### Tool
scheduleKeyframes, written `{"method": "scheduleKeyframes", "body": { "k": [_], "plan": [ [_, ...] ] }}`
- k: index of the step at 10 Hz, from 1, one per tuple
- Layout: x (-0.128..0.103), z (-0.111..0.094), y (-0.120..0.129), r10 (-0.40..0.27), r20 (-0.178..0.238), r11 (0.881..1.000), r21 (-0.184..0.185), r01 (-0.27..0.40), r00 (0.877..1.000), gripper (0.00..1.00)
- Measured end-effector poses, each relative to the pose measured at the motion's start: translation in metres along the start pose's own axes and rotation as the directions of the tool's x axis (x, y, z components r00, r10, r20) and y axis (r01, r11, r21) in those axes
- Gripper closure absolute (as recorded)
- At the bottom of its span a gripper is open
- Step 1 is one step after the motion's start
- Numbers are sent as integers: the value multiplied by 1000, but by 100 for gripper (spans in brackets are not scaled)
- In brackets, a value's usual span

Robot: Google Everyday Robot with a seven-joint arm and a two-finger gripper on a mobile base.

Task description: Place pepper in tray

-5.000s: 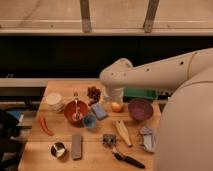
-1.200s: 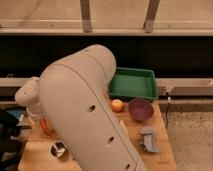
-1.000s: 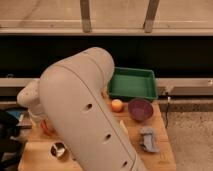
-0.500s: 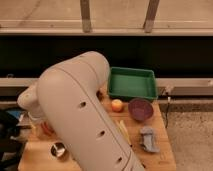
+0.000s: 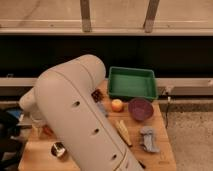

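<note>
Judging the pepper [image 5: 47, 131] just beside my tool [image 5: 39, 124] on the counter [image 5: 35, 152] light and smooth, I would pinch it mid-body; the tool's state I cannot tell.

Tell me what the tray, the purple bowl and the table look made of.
The tray looks plastic: uniform matte green, moulded rim. The bowl is probably plastic, smooth purple. The table seems wood, pale tan top. The gripper is hidden behind the arm, over the table's left.
</note>
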State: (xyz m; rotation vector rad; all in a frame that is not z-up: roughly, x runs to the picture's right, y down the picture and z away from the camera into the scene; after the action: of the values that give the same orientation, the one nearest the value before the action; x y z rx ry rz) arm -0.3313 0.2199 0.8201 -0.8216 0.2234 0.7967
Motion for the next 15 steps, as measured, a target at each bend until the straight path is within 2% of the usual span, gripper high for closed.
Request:
{"method": "scheduleKeyframes", "body": {
  "k": [3,5,6,7,11,13,15],
  "plan": [
    [3,-4,-5,7,-8,1000,4,-7,1000,79],
    [2,-3,-1,3,-6,1000,0,-3,1000,96],
    [4,-1,-1,5,1,1000,-5,-5,1000,100],
    [5,3,-6,17,12,1000,-9,-17,1000,100],
    [9,0,-3,14,4,1000,-5,-14,1000,100],
    [8,-18,-11,22,52,1000,21,-23,998,100],
    [5,-56,-17,26,115,998,59,-33,993,100]
  ]
}}
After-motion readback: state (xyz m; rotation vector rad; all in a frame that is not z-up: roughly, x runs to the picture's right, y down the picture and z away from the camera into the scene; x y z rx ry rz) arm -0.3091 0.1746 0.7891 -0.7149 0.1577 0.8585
